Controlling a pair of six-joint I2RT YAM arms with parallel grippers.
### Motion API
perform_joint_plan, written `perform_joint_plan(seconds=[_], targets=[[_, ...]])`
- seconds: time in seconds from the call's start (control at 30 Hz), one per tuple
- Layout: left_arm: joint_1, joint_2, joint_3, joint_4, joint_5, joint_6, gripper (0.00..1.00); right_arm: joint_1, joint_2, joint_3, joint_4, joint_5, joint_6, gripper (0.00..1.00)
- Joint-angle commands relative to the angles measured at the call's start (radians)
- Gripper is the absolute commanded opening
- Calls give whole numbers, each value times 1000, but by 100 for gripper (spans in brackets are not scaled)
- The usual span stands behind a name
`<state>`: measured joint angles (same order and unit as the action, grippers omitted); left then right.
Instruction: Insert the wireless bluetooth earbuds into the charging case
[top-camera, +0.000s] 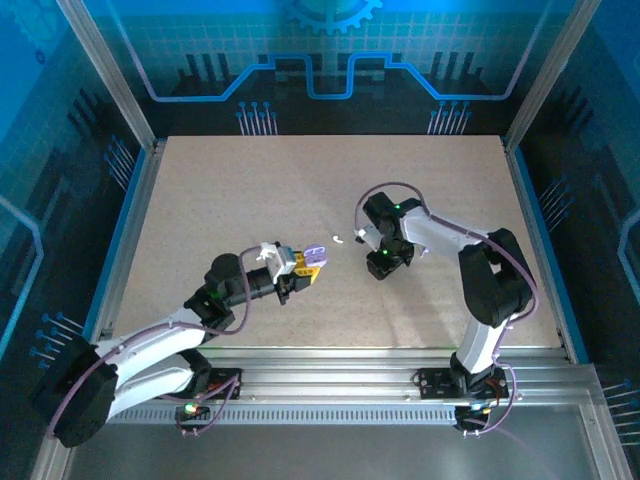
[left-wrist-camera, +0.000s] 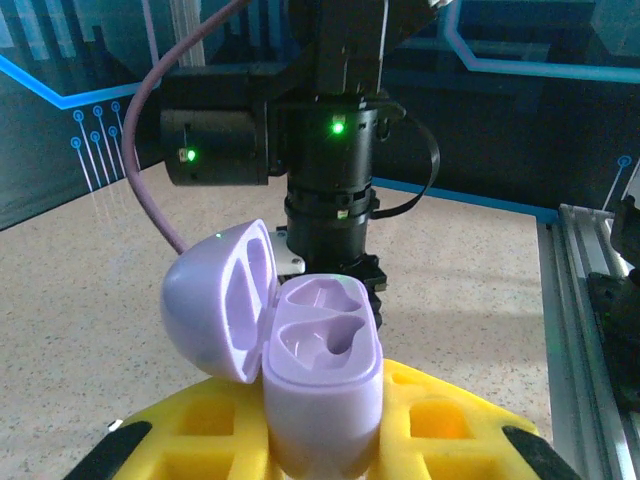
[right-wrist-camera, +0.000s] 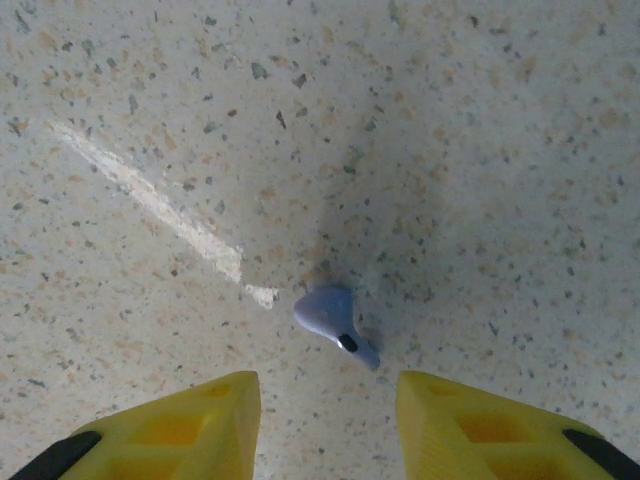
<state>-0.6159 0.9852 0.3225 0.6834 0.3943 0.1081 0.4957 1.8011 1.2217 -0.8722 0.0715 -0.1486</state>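
Speckled worktop (right-wrist-camera: 450, 150) | my right fingers (right-wrist-camera: 170, 425) are standing apart above earbud (right-wrist-camera: 328, 312) | I am aiming to centre it before closing | left fingers (left-wrist-camera: 430, 392) are gripping open charging case (left-wrist-camera: 325, 390)

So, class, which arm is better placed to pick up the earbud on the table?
Right, probably: the right pincer hangs open just over the earbud, while the left pincer is clamped on the open charging case.

Lilac plastic charging case (left-wrist-camera: 320, 390), lid open, wells empty, upright in left jaws; tiny pale earbud (right-wrist-camera: 335, 325) lying just ahead of right jaws.
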Motion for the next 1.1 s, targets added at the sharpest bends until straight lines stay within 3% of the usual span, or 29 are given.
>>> perform_joint_plan(seconds=[0.0, 0.47, 0.77, 1.07], targets=[[1, -33, 11, -36, -23, 25, 11, 18, 46, 47, -17, 6, -41, 41], [1, -64, 8, -59, -35, 30, 12, 30, 154, 93, -31, 61, -83, 41], [1, -65, 8, -61, -37, 30, 11, 30, 180, 91, -30, 58, -85, 35], [2, -71, 10, -67, -37, 31, 12, 33, 194, 88, -57, 98, -74, 38]])
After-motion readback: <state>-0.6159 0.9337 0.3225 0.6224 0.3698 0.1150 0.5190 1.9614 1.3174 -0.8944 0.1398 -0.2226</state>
